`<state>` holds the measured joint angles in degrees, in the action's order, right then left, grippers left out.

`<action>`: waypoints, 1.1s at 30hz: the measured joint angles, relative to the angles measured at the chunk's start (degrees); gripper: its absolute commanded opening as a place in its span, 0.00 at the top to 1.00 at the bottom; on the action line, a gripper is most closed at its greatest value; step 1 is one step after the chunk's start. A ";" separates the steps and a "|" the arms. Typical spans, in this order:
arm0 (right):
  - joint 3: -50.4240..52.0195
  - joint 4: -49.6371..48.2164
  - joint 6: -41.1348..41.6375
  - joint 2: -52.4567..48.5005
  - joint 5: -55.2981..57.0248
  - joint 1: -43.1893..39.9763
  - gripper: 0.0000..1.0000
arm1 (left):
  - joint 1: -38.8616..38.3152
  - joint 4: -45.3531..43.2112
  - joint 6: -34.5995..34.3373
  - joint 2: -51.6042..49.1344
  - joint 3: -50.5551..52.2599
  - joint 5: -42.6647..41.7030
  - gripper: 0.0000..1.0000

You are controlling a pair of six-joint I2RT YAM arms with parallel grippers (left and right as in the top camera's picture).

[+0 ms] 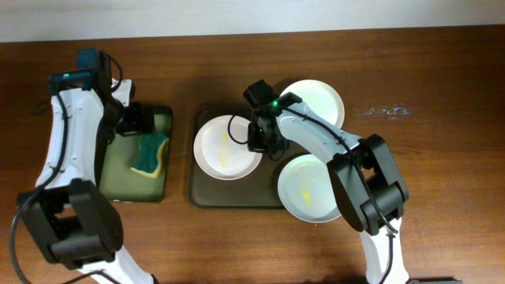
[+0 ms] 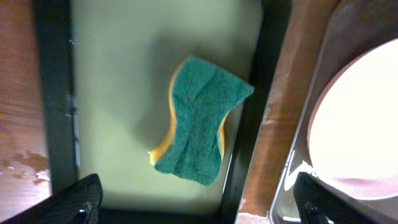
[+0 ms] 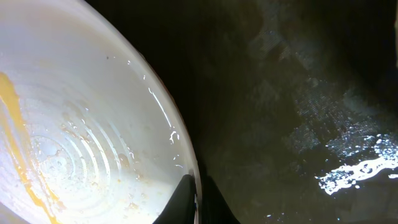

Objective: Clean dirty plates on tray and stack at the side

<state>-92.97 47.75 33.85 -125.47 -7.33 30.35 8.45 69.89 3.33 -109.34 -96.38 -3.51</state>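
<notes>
Three white plates lie on the dark tray (image 1: 229, 193). The left plate (image 1: 221, 150) has a yellow smear inside; the other two, the back plate (image 1: 319, 99) and the front plate (image 1: 306, 189), overlap the tray's right end. My right gripper (image 1: 260, 142) is shut on the left plate's right rim. In the right wrist view its fingers (image 3: 183, 202) pinch the rim of the smeared plate (image 3: 81, 124) over the wet tray (image 3: 298, 93). My left gripper (image 2: 196, 208) hangs open above a green and yellow sponge (image 2: 196, 121), not touching it.
The sponge (image 1: 150, 154) lies in a small black-rimmed tray (image 1: 130, 183) with a greenish inside, left of the big tray. A strip of brown table (image 2: 273, 124) separates the two trays. Bare wooden table lies to the right of the plates (image 1: 442, 158).
</notes>
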 measured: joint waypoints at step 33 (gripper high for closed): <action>-0.63 -0.07 0.09 -0.48 0.39 0.17 0.96 | 0.20 7.96 8.92 -17.42 -12.83 -4.02 1.00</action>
<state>-93.60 47.68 33.93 -125.95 -6.94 30.52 8.64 77.84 12.25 -126.76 -109.21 -7.53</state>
